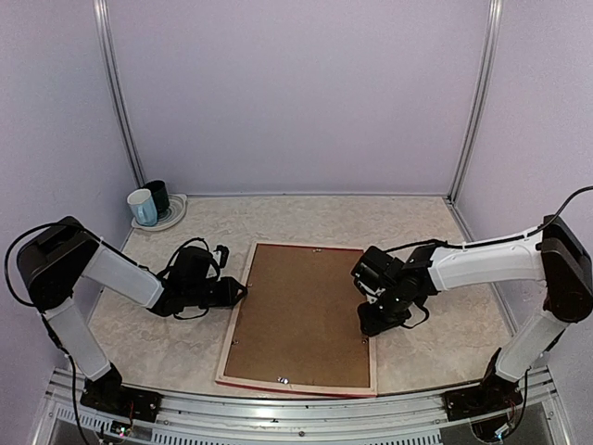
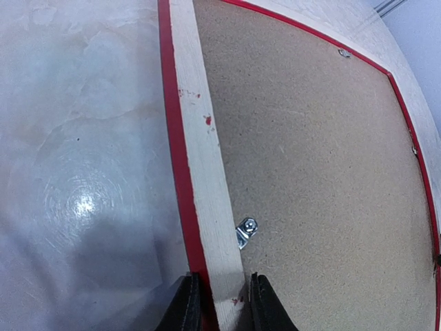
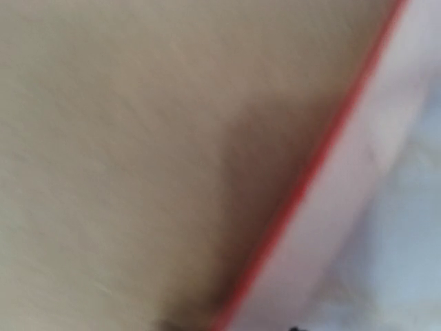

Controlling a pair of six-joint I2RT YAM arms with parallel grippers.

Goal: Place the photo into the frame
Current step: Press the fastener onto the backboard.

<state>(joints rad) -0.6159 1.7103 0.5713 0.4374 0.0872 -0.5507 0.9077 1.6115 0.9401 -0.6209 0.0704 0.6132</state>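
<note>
Desk [image 1: 306, 218] carrying the frame [image 1: 235, 317], laid face down with the brown backing board [image 1: 301, 315] uppermost; the photo is not visible and is presumed to lie beneath the board. The left tool [image 2: 224, 303] is seen clamped across the near rail, just short of a metal retaining tab [image 2: 246, 231]. The right tool [image 1: 375, 324] is placed at the opposite rail, its state untellable. The frame should be kept flat and steady while tabs are turned.

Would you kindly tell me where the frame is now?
In the top view, the frame lies back-up on the table, between the left gripper and the right gripper.
</note>
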